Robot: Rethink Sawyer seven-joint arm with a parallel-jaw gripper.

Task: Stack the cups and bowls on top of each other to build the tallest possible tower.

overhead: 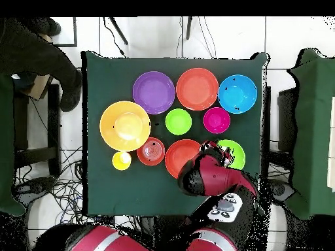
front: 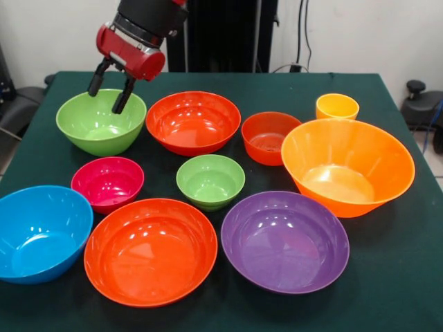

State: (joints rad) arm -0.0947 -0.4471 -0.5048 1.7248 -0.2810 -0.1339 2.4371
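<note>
Dark green cloth covers the tabletop (front: 387,277); white wall and cables are seen behind it. Nothing is stacked: every piece sits apart, upright, mouth up, so no long axis can be told.

Count, front view: nine bowls, one cup. By colour: three red-orange, two lime green, one each of blue, magenta, purple, orange.

Left to right, front view:
- blue bowl (front: 38,232) at the left edge, near row.
- large green bowl (front: 100,124) in the far row, with the claw (front: 109,90) right above it. The claw's two black fingers are spread apart and nothing is held. One tip hangs over the bowl's far-left rim, the other dips just inside the mouth; contact cannot be told.
- magenta bowl (front: 107,183) in the middle row, just right of the blue one.
- big red-orange bowl (front: 150,250) in the near row, well apart from the claw.
- second red-orange bowl (front: 193,122) in the far row, just beside the large green bowl.
- small green bowl (front: 210,181) in the centre.
- purple bowl (front: 284,241) in the near row.
- small red-orange bowl (front: 270,137), between the far red-orange bowl and the orange one.
- large orange bowl (front: 347,166), widest of all, at the right.
- yellow cup (front: 337,106) behind it, farthest from the claw.

Overhead view: the arm (overhead: 212,180) is seen reaching over the green bowl (overhead: 233,153); a person's leg (overhead: 46,59) shows at the top left edge.
</note>
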